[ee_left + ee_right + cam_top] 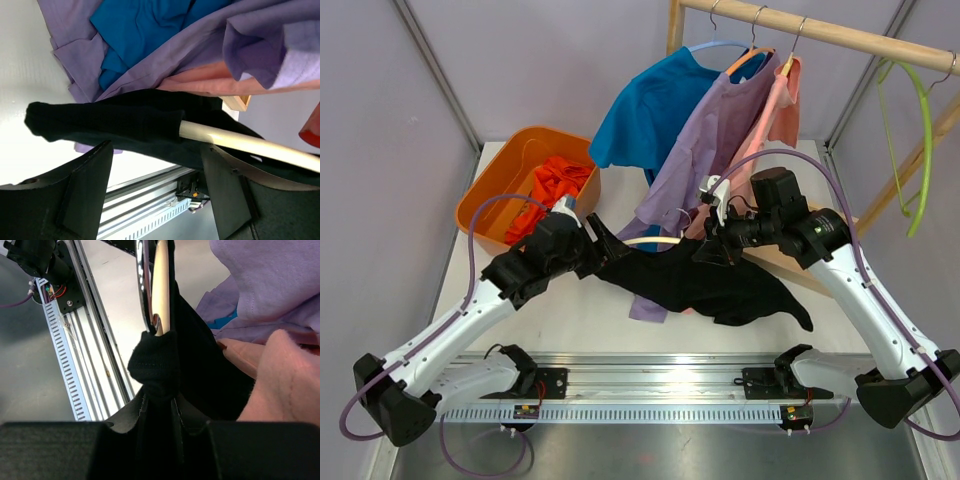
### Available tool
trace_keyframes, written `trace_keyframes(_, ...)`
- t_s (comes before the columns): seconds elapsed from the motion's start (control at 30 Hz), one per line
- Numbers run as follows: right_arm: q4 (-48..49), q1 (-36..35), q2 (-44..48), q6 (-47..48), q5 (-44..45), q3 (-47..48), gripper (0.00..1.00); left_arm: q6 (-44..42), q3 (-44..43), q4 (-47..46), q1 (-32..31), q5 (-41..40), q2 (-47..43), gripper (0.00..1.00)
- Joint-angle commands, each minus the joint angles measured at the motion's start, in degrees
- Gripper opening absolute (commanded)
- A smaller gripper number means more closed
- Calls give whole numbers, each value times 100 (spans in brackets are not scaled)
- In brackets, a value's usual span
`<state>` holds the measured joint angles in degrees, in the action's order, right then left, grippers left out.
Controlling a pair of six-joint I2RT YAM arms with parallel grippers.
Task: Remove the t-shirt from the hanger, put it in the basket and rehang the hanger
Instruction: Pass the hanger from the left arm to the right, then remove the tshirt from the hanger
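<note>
A black t-shirt [730,288] hangs on a cream hanger [655,241], held low over the table between my two arms. My right gripper [712,246] is shut on the shirt's bunched collar [152,362], just below the hanger's neck [161,285] and metal hook. My left gripper [596,240] is open at the shirt's left end. In the left wrist view its jaws [156,150] stand wide, with the black sleeve [100,122] and the bare cream hanger arm [240,142] running across just past the fingertips. Nothing is pinched there.
An orange bin [485,195] with red clothes sits at the back left. Blue [645,110], purple [715,135] and pink [782,100] shirts hang from the wooden rack bar [820,28] right behind the black shirt. A green hanger [920,150] hangs at the right. The metal rail [650,385] runs along the near edge.
</note>
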<state>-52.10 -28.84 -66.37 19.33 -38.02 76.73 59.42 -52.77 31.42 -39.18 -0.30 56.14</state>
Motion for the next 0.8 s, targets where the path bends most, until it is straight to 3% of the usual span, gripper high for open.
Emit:
trace_keyframes(0.0,393,45,194,-79,-144,26,0,254,-137,-540,-28,-243,151,73)
trace_keyframes(0.07,393,54,221,-79,-153,9,0,272,-67,-628,-37,-295,239,70)
trace_keyframes(0.1,384,45,238,-79,-188,0,0,281,-5,-654,-29,-374,266,61)
trace_keyframes(0.2,376,63,317,-61,-241,-26,0,298,91,-716,-28,-524,292,51)
trace_keyframes(0.23,367,71,335,-52,-241,-44,0,298,144,-751,-28,-550,284,34)
trace_keyframes(0.33,332,80,405,-17,-206,-88,0,202,162,-717,-29,-691,222,15)
trace_keyframes(0.57,121,124,528,333,-100,-35,0,-333,206,-488,-28,-1086,-129,0)
trace_keyframes(0.77,-265,177,625,904,251,149,0,-536,355,83,15,-1535,-559,0)
